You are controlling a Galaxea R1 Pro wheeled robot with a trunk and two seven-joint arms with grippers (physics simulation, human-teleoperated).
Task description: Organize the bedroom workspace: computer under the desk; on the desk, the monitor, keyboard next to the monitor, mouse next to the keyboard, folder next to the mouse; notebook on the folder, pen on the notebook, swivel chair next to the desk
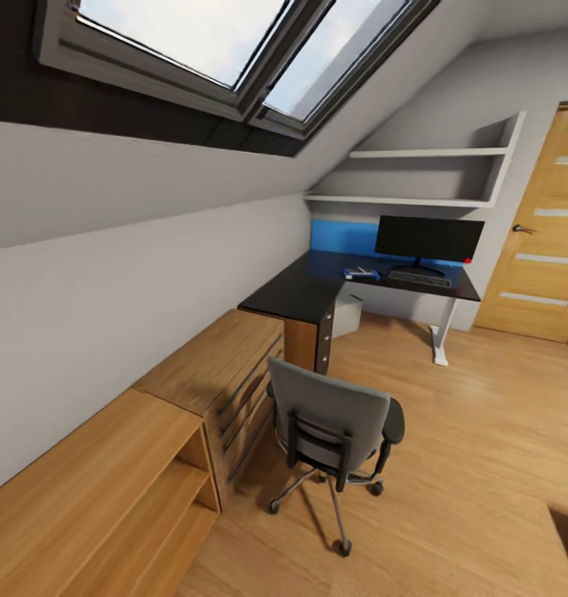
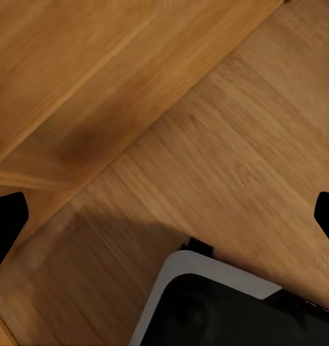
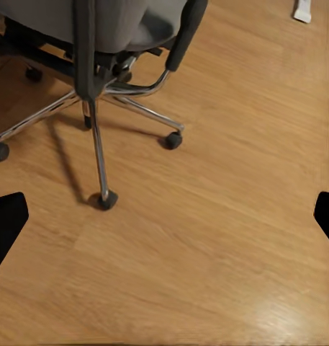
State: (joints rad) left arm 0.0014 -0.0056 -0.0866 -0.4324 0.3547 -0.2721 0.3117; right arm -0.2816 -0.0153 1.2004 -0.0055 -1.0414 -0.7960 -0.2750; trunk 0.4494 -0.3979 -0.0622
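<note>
Grey upholstery marks the swivel chair, which stands on the wooden floor well short of the desk, its backrest turned toward the robot. By my reading, the step in hand is bringing that chair up beside the desk. To do it well, I would drive in behind the backrest, take hold high on it or on an armrest, and push slowly so the castors track straight and the chair does not spin or strike the wooden drawer chest at its side.

Both grippers hang over the floor. The left gripper and the right gripper each show dark fingertips far apart at the picture edges, so both are spread wide and hold nothing.

Counted in the head view: one chair, one desk, one monitor upright on the desk's far end, one keyboard in front of it, one blue folder just beside the keyboard with something small on it that I cannot make out, and one pale computer under the desktop. Mouse and pen are too small to tell.
</note>
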